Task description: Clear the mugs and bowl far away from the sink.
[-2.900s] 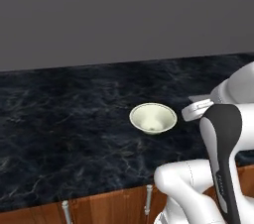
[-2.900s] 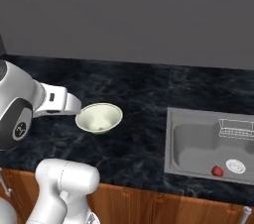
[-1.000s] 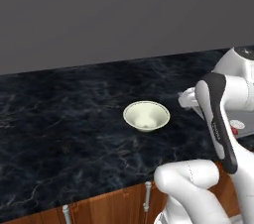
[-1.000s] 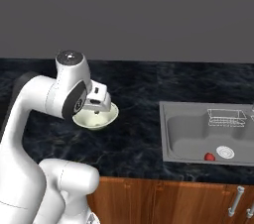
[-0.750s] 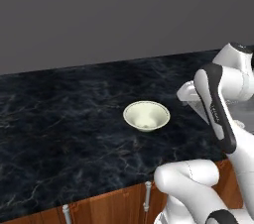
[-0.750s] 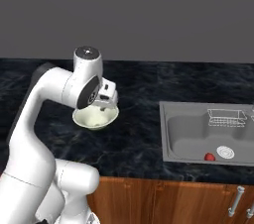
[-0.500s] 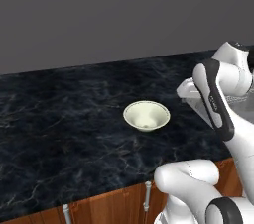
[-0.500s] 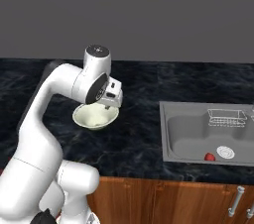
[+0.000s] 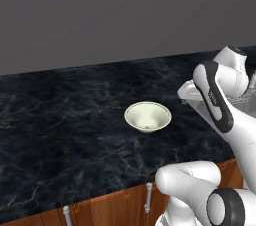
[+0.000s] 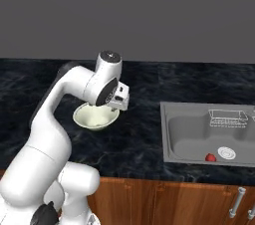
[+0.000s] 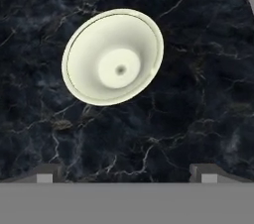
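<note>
1. Upright on the dark marble counter [image 9: 60, 120], well apart from the sink [image 10: 209, 134]: the bowl [image 9: 147, 116], cream-white, empty, wide mouth up.
2. Above and just to the sink side of it: the gripper [image 11: 126, 171], camera looking down into the bowl's hollow from overhead, bowl off-centre toward the upper left of the hand view.
3. Fingers [image 11: 47, 172] spread wide, one tip at each lower corner of the hand view, nothing between them; empty and ready.
4. Likely light and rigid (ceramic or hard plastic, by the look), with a smooth glazed surface, so slippery under the pads and apt to chip if dropped on stone.
5. Too broad to straddle whole, probably; better to pinch the thin rim, one finger inside the wall and one outside, on the near edge.
6. Narrow base means easy tipping if pushed sideways, so a straight descent onto the rim, not a sweep.
7. Height above the rim hard to judge from these angles; seemingly some way to go down.
8. Small red object [image 10: 210, 157] and round drain [image 10: 226, 153] in the basin, wire basket [image 10: 228, 118] at its back; none in the way.
</note>
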You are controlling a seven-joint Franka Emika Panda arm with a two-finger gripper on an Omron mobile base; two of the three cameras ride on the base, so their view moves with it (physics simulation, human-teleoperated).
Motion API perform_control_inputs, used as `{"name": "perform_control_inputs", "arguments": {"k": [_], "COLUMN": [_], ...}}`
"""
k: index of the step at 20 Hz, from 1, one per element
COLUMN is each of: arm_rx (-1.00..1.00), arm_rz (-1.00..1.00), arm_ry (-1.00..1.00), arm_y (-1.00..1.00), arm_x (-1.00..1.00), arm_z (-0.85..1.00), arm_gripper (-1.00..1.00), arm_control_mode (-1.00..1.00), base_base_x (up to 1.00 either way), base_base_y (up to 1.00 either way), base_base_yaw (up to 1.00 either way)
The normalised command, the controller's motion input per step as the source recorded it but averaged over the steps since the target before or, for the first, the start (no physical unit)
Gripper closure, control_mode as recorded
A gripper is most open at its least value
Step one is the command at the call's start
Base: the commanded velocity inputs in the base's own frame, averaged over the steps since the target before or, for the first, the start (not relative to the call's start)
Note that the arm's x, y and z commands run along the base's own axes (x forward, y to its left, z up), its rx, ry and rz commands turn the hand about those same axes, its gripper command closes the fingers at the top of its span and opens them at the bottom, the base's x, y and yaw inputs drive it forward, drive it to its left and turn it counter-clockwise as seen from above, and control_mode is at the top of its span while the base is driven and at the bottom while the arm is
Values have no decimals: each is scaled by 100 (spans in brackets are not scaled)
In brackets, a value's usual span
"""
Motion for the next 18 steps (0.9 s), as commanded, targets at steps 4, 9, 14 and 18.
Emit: {"name": "perform_control_inputs", "arguments": {"k": [4,9,14,18], "arm_rx": [15,18,5,0], "arm_rz": [0,0,-1,-3], "arm_ry": [0,0,0,6], "arm_y": [-20,-2,0,-1], "arm_x": [4,10,51,61], "arm_z": [-36,-70,-53,-5], "arm_gripper": [-100,-100,-100,-100], "arm_control_mode": [-100,-100,-100,-100], "base_base_x": [0,0,0,0], "base_base_y": [0,0,0,0], "base_base_yaw": [0,0,0,0]}}
